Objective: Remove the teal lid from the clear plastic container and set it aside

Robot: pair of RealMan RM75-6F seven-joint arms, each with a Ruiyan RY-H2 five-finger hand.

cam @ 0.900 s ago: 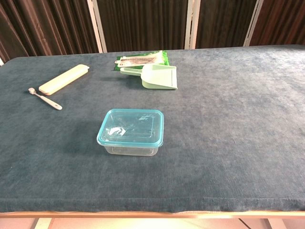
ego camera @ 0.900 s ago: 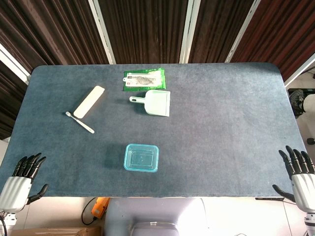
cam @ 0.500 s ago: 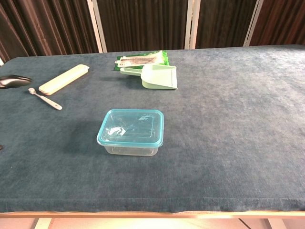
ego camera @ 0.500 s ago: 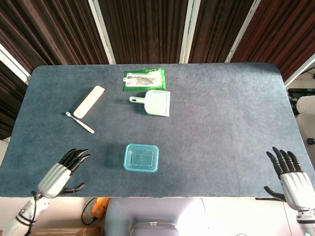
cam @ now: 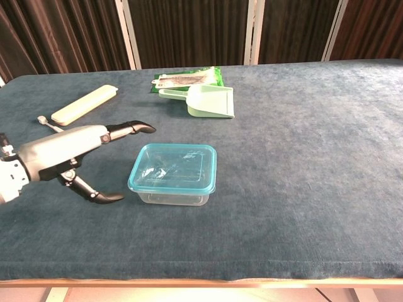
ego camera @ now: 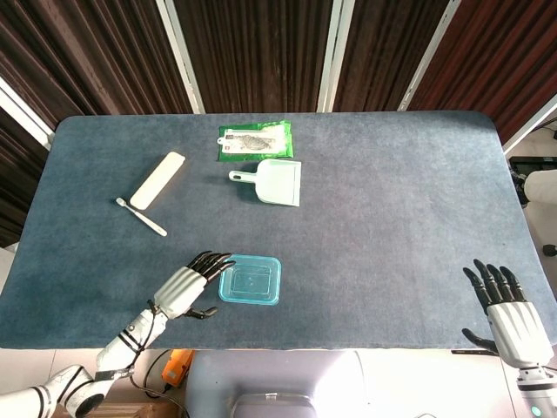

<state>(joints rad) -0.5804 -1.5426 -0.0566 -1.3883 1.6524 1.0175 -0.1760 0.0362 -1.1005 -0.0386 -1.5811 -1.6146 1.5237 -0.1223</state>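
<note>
A clear plastic container (cam: pixel 172 196) stands near the table's front middle, its teal lid (ego camera: pixel 250 279) (cam: pixel 173 167) still seated on top. My left hand (ego camera: pixel 187 286) (cam: pixel 69 154) hovers just left of the container with its fingers spread and holds nothing; the fingertips (ego camera: pixel 218 259) reach the lid's left edge, and the thumb (cam: pixel 101 195) hangs low beside the box. My right hand (ego camera: pixel 503 309) is held up, fingers apart and empty, off the table's front right corner, and only the head view shows it.
A pale green dustpan (ego camera: pixel 277 181) and a green packet (ego camera: pixel 253 140) lie at the back middle. A cream case (ego camera: pixel 158 179) and a toothbrush (ego camera: pixel 142 218) lie at the back left. The blue-grey table (ego camera: pixel 400 218) stretches bare to the right of the container.
My left hand has swept in from the front left corner to the container's left side. My right hand has edged slightly inward and down.
</note>
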